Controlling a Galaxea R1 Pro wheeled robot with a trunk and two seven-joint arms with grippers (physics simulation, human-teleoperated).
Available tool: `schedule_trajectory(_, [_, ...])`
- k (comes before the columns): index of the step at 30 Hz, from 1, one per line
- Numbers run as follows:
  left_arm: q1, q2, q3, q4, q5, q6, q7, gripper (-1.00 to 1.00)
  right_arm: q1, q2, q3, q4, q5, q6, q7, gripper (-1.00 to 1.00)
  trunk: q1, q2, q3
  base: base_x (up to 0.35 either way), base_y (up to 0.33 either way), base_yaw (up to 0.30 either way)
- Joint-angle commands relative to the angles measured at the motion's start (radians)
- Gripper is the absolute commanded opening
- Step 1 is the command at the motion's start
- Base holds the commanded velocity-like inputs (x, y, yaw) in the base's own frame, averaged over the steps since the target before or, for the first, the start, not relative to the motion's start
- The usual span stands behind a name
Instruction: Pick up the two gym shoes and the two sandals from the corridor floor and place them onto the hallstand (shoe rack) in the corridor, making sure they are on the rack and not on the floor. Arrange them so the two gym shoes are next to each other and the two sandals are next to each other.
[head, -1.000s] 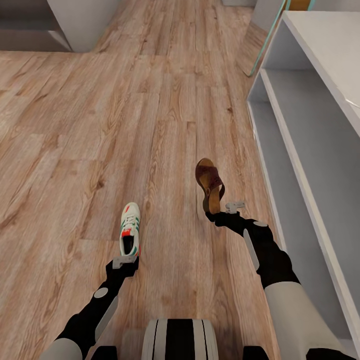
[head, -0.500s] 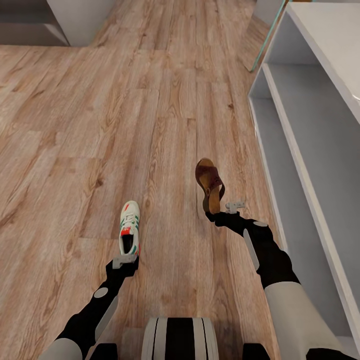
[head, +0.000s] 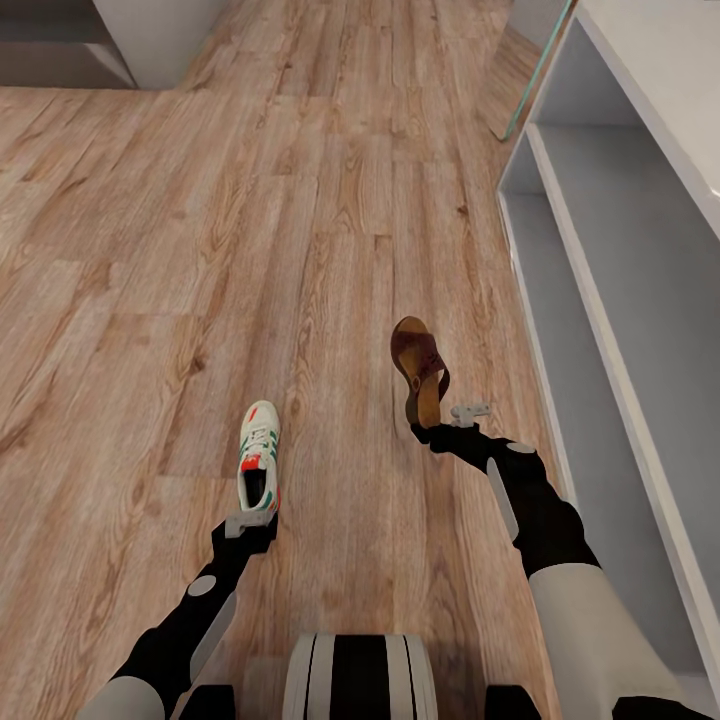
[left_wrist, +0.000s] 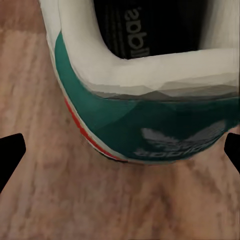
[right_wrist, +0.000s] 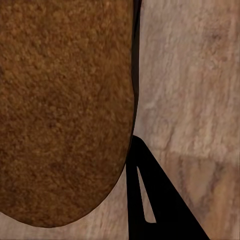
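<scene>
Wood-plank corridor floor (head: 150, 250), white hallstand (head: 620, 260) along the right.
Left gripper (head: 250, 522) open around gym shoe's heel, toe forward; right gripper (head: 440, 422) clamps sandal (head: 420, 365), toe forward-left.

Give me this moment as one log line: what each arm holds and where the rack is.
left gripper: open at sneaker heel, holding nothing | right gripper: shut on sandal heel | only sandal off floor | rack: on the right, shelves bare
</scene>
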Motion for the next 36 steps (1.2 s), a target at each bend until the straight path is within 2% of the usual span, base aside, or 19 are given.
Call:
schedule_trajectory(1, [-0.001, 0.002, -0.008, 0.001, 0.01, -0.004, 0.009, 1.0, 0.0, 0.002, -0.004, -0.001, 0.006, 0.005, 0.009, -1.0, 0.0, 0.0, -0.001, 0.175, 0.0, 0.0])
schedule_trajectory(21, [-0.001, 0.002, -0.008, 0.0, 0.01, -0.005, 0.009, 1.0, 0.0, 0.0, -0.004, -0.001, 0.006, 0.005, 0.009, -1.0, 0.0, 0.0, -0.001, 0.037, 0.0, 0.0])
schedule_trajectory(24, [-0.001, 0.002, -0.008, 0.001, 0.01, -0.004, 0.009, 1.0, 0.0, 0.0, -0.004, -0.001, 0.006, 0.005, 0.009, -1.0, 0.0, 0.0, -0.003, 0.0, 0.0, 0.0])
schedule_trajectory(27, [0.0, 0.002, -0.008, 0.001, 0.01, -0.004, 0.009, 1.0, 0.0, 0.0, -0.004, -0.001, 0.006, 0.005, 0.009, -1.0, 0.001, -0.001, -0.015, 0.0, 0.0, 0.0])
schedule_trajectory(36, [-0.001, 0.002, -0.008, 0.001, 0.01, -0.004, 0.009, 1.0, 0.0, 0.0, -0.004, -0.001, 0.006, 0.005, 0.009, -1.0, 0.001, -0.001, -0.02, 0.0, 0.0, 0.0])
